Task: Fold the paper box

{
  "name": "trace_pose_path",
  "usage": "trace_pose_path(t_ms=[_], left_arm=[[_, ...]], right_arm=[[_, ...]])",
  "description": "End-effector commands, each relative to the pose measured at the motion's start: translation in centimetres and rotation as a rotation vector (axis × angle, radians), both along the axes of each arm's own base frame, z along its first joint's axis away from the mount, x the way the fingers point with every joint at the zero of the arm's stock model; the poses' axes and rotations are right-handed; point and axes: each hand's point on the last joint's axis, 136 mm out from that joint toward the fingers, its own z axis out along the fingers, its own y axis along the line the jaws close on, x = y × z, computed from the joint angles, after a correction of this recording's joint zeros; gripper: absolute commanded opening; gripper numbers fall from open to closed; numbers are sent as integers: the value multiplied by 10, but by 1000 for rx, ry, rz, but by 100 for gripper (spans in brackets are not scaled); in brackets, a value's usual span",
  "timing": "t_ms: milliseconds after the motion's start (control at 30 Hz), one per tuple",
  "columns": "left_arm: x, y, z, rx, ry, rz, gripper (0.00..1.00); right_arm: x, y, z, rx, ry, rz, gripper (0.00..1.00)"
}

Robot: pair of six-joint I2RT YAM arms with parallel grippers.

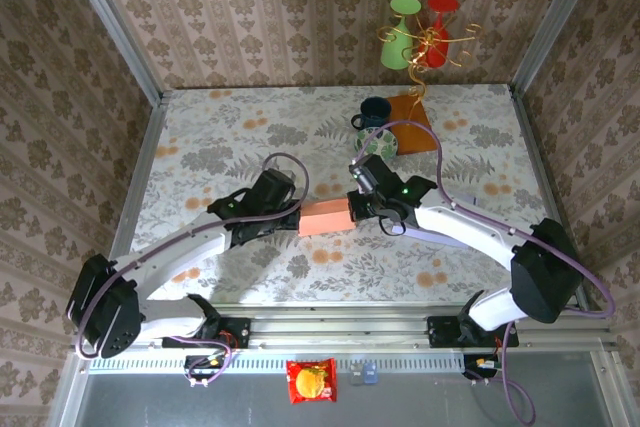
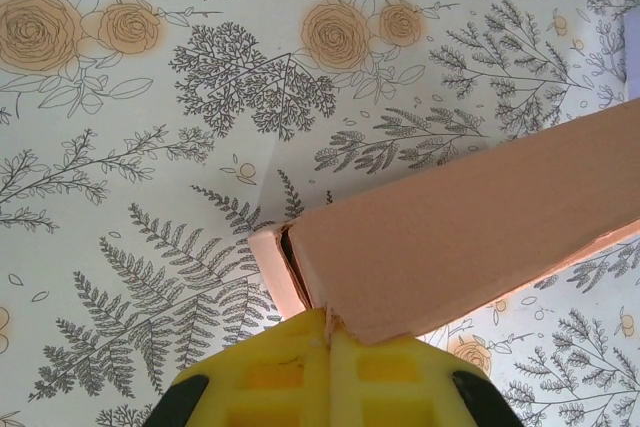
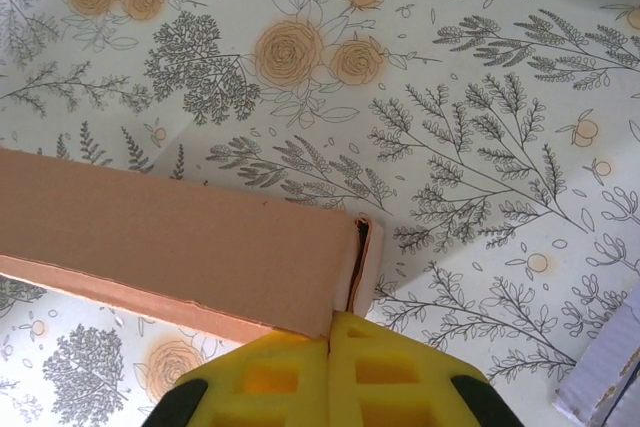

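Top external view: the salmon-pink cardboard box (image 1: 325, 217) is held above the flower-and-fern printed tablecloth (image 1: 220, 137), near the middle and slightly towards the near edge. The left gripper (image 1: 297, 219) is at its left end and the right gripper (image 1: 352, 212) at its right end. At the back, a little right of centre, stand a dark glazed mug (image 1: 375, 111) and a gold wire rack (image 1: 425, 47) carrying a green and a red cup. I judge the fold to be at its closing stage, with the body formed and the ends being finished.

Left wrist view: the box (image 2: 470, 237) is a long, matte, straight-sided sleeve. Its left end flap is tucked but a dark slit gapes beside it. The left gripper (image 2: 328, 332) has its ribbed yellow pads pressed together, and the box's near corner meets their seam. I cannot tell whether a sliver of card is nipped.

Right wrist view: the box (image 3: 170, 237) shows the same dull, faintly fibrous card, with a raw edge along its near side and a narrow open slit at the right end flap. The right gripper (image 3: 330, 332) has its pads together at that corner.

The next move likely calls for pressing both end flaps flush, gently, since thin card creases.
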Motion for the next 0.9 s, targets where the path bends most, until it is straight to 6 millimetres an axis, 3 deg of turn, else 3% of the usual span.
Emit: trace_pose_path(t_ms=[0,133,200,333,467,867], left_arm=[[-7,3,-7,34,-18,-28,3],[-7,3,-10,53,-25,-30,3],[-7,2,-10,60,-29,-34,3],[-8,0,-10,73,-38,-42,3],[-10,0,-10,82,-36,-48,3],[-9,-1,-6,89,-38,-41,6]], right_arm=[[-16,6,16,75,61,11,30],[-25,5,43,256,160,-74,55],[-24,-3,46,381,256,-190,60],[-9,-20,44,621,382,-410,62],[8,-16,45,741,450,-478,62],[-8,-13,-7,687,652,-571,57]])
